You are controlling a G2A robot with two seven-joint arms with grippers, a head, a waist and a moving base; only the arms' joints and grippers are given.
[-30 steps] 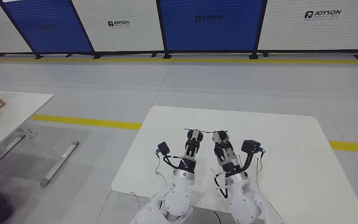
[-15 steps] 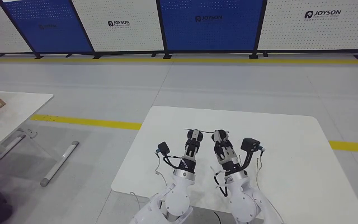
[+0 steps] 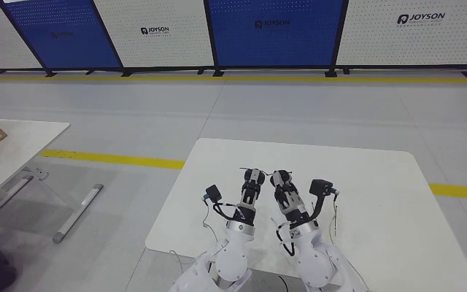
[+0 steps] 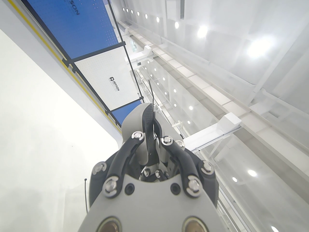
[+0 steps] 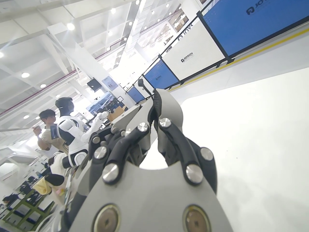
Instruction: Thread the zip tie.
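My left gripper [image 4: 151, 115] is clamped on the zip tie [image 4: 151, 92], its pointed tail poking out past the jaws. My right gripper [image 5: 155, 100] is clamped just behind the head [image 5: 140, 82]. The tail is not in the head, so I judge the threading itself is still to do.

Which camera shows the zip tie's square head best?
The right wrist view: the zip tie shows its square head beyond the right gripper's shut jaws. The left wrist view shows a thin tail above the left gripper; the top view, a faint black line.

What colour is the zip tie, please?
The zip tie is black, clearest in the right wrist view.
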